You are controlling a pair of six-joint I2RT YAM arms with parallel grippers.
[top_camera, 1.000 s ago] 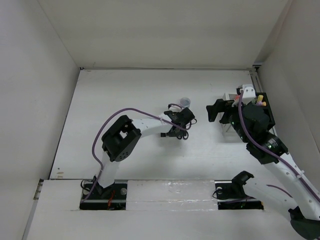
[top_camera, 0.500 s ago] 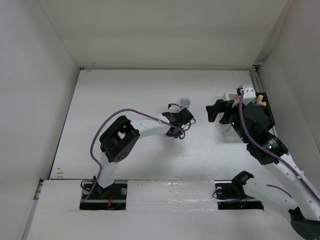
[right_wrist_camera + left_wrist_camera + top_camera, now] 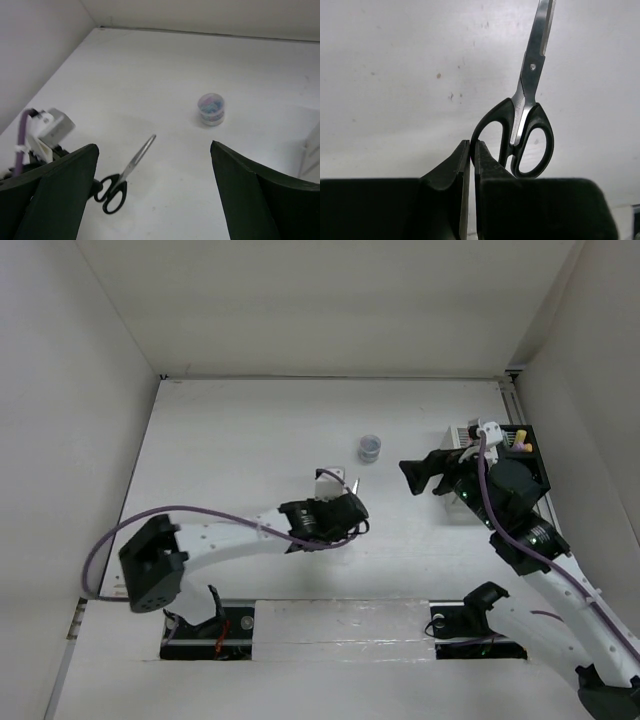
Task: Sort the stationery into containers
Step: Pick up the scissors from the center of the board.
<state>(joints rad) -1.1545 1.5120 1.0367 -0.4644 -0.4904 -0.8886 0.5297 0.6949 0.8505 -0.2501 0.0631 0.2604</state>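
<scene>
- Black-handled scissors are held by the left gripper above the white table, about mid-table and a bit toward the near edge, blades closed.
- Seen from the left wrist, the blades point away from the left gripper and the handle loops sit nearest to it.
- Left gripper jaws are together, with only a thin slit between them and the scissors' handle rim in it. The fingertips are closed on the outer rim of one handle loop. The loop is clamped, as far as the wrist view shows.
- Left arm reaches low across the table from the near-left corner toward the middle.
- Right gripper jaws are wide apart and hold nothing. It is off the table surface, over the right half and facing the middle.
- Small round roll stands upright, right of centre in the far half. It is well apart from the scissors and touches nothing.
- White mesh box stands near the right edge in the far half, partly hidden by the right arm.
- Black mesh box is just beside the white one, closer to the right edge. Coloured tips poke up from it, too small to name.
</scene>
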